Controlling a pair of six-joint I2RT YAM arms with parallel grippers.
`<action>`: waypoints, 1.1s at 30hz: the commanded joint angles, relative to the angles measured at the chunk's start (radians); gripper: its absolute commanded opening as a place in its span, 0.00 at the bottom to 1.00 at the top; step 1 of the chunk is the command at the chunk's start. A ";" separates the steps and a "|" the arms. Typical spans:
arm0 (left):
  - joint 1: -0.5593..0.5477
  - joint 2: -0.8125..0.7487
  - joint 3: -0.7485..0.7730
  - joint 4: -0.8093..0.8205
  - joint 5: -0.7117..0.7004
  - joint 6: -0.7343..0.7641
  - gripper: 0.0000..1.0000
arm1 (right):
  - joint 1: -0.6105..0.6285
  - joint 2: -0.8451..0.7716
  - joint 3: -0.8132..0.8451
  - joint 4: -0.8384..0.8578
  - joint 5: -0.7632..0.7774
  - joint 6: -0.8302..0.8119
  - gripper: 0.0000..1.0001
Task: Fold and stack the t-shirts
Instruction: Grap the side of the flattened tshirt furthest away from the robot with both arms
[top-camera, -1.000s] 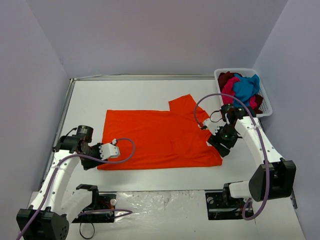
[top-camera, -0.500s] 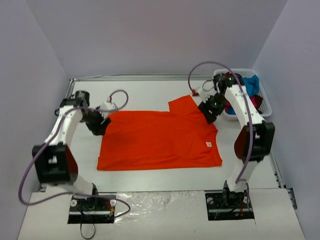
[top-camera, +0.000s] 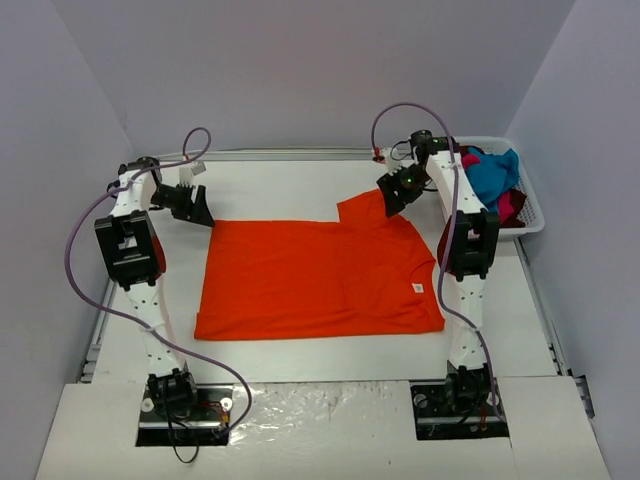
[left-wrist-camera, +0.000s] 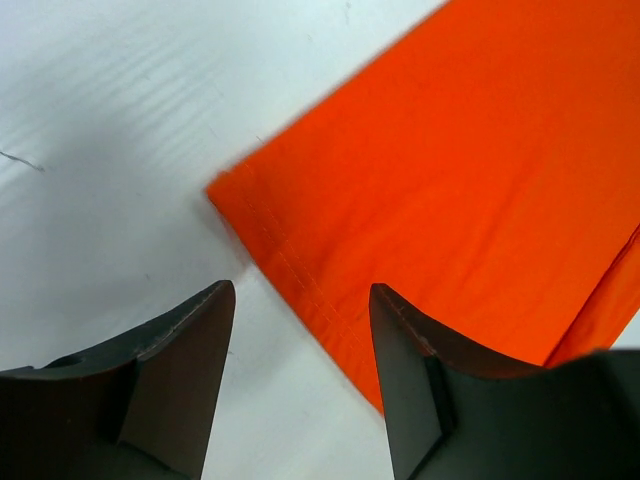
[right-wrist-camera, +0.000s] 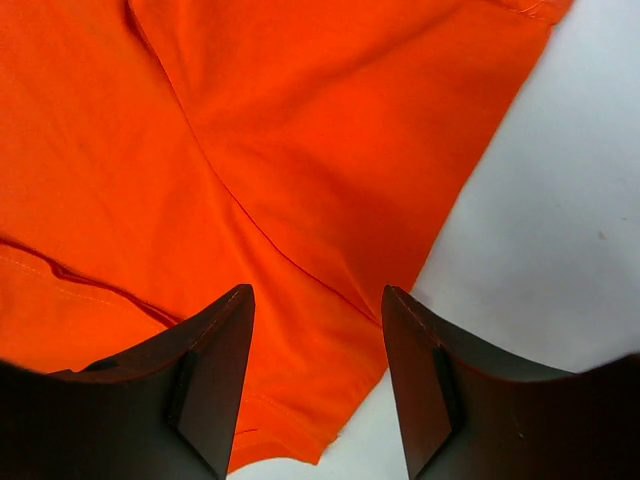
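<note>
Orange cloth lay across the white worktop: a bright orange t-shirt was spread flat near the middle, hem toward the left, collar end toward the right, a small white tag showing near its right edge; one sleeve jutted toward the far side at the right end.

Both arms reached to the shirt's far edge. The left pincer stood at the far left corner of the garment; seen from its wrist camera, its dark fingers were spread apart with nothing between them, and the stitched corner of the hem lay just ahead of the fingertips on bare worktop. The right pincer stood over the jutting sleeve; its wrist camera showed the fingers likewise spread and gripping nothing, the sleeve's edge and a seam running beneath the gap, white worktop to the right of it; whether either pincer touched the cloth could not be told.

A white plastic basket sat at the far right corner, just beside the right arm; heaped in it were a teal-blue t-shirt, a magenta-pink t-shirt and a dark red t-shirt, all crumpled together.
</note>
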 joint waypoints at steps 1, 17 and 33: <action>0.008 0.038 0.109 -0.039 0.097 -0.084 0.55 | -0.010 0.001 0.032 -0.025 -0.077 0.019 0.50; 0.008 0.190 0.227 -0.003 0.077 -0.125 0.56 | -0.026 0.022 0.011 -0.025 -0.089 0.026 0.50; -0.059 0.210 0.196 -0.157 0.010 0.071 0.25 | -0.034 0.028 0.000 -0.025 -0.060 0.025 0.51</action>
